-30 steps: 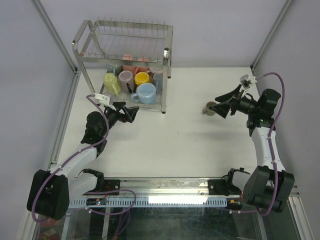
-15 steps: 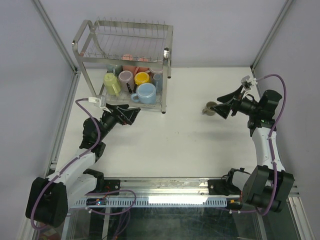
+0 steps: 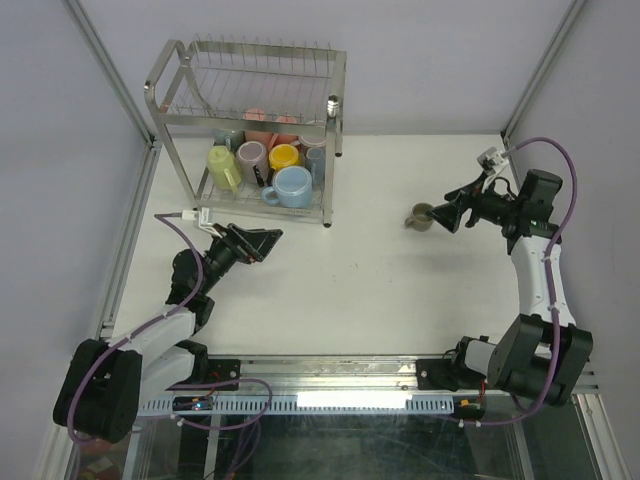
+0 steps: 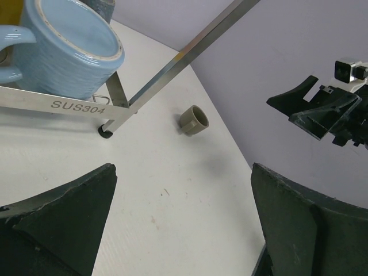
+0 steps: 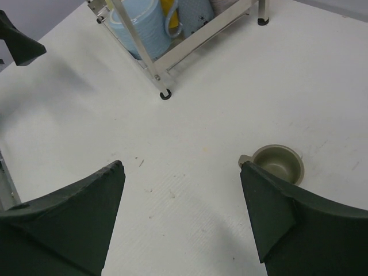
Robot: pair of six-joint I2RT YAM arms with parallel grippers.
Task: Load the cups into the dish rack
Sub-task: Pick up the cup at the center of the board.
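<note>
The dish rack (image 3: 333,118) stands at the far left with several cups on its lower shelf, among them a light blue cup (image 3: 293,187), a yellow one (image 3: 284,156) and a pale green one (image 3: 222,166). An olive cup (image 3: 422,216) stands upright alone on the table at the right. My right gripper (image 3: 450,212) hovers open just right of it; in the right wrist view the olive cup (image 5: 280,163) lies outside the open right gripper (image 5: 181,167), behind its right finger. My left gripper (image 3: 268,238) is open and empty, just in front of the rack. The left wrist view shows the light blue cup (image 4: 69,46) and the far olive cup (image 4: 193,120).
The rack's front rail (image 4: 69,104) and foot (image 5: 165,95) stand close to the left gripper (image 4: 184,172). Metal frame posts (image 3: 130,100) rise at the table's left and right back corners. The white table (image 3: 360,290) runs between the two arms.
The left arm has drawn back from the rack toward the near left and its jaws have widened. The right gripper has shifted slightly right, away from the olive cup.
</note>
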